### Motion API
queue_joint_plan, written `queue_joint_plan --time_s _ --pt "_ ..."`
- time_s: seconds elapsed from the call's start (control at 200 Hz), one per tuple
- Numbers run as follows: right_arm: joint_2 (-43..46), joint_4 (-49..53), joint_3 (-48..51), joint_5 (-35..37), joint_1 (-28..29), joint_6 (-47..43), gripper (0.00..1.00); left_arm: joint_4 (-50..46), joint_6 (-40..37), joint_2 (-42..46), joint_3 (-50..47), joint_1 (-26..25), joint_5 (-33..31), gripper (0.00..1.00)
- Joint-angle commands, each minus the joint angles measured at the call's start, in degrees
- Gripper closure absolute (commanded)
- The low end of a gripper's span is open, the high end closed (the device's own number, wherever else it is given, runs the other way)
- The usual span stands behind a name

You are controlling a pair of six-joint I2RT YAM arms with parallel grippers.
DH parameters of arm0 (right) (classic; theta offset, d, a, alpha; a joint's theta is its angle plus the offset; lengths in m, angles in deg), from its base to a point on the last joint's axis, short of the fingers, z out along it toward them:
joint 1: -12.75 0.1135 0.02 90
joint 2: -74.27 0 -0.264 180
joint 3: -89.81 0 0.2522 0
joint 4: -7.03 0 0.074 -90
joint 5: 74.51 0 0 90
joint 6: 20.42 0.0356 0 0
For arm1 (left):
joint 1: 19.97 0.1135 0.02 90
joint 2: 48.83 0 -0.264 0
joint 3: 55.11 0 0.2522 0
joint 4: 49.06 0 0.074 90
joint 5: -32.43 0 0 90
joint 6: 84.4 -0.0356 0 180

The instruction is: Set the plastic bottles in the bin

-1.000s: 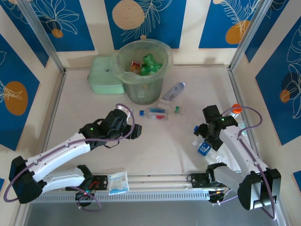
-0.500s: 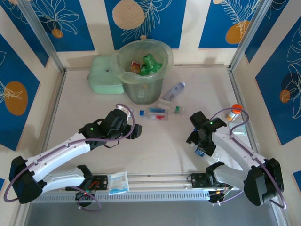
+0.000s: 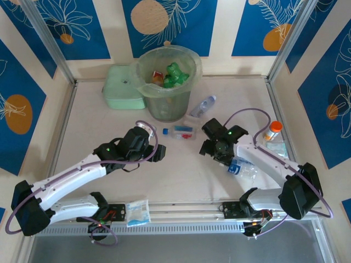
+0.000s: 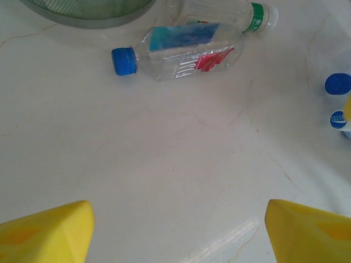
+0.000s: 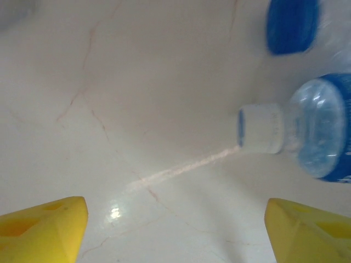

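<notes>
- Pale marbled table [image 3: 181, 175], bottles [image 3: 203, 104] lying loose near the bin [image 3: 164, 107].
- Left claw [image 4: 175, 219] spread, empty; I'd straddle the blue-capped bottle [image 4: 186, 52] mid-body.
- Right claw [image 5: 175, 216] spread too, empty.

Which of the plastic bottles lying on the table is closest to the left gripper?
The clear bottle with a blue cap and blue-and-red label, lying ahead of the open left gripper; the green-labelled clear bottle lies behind it.
</notes>
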Motion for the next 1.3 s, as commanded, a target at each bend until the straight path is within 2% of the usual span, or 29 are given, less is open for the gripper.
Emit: queue_joint_plan --time_s 0.0,0.075,0.24,0.38,0.525,0.675,0.95,1.175,1.291 --pt "2.50 8.30 -0.68 7.03 -3.91 -2.25 0.14 -0.80 -1.57 0.15 1.59 -0.31 -0.22 0.18" --pt "4.22 9.51 2.16 6.85 -10.23 -2.23 0.14 -0.50 -1.59 -0.10 1.59 -0.34 0.09 0.18" --pt "12.96 3.77 12.01 4.63 -23.27 -1.39 0.14 0.12 -1.29 -0.27 1.33 -0.27 0.45 0.18" --pt "10.88 -1.04 15.94 0.77 -27.89 -3.59 0.15 -0.47 -1.53 -0.30 1.59 -0.29 0.59 0.18" --pt "9.03 -4.76 17.43 -1.89 -24.98 -3.93 0.15 -0.63 -1.81 0.48 1.25 -0.33 -0.05 0.18" --pt "8.70 -6.68 16.19 -2.05 -17.48 -1.61 0.15 -0.07 -1.43 0.32 0.82 -0.33 0.09 0.18" --pt "-1.41 -6.66 9.21 -1.35 -4.16 3.32 0.15 0.07 -1.64 0.10 0.71 -0.32 0.10 0.18" --pt "-6.84 -4.65 4.25 1.56 0.06 6.18 0.14 0.11 -1.94 0.07 0.27 -0.27 0.44 0.17" --pt "-6.90 -2.00 2.13 3.21 0.76 6.07 0.13 2.17 -3.48 -1.50 -0.25 -0.33 4.47 0.14"
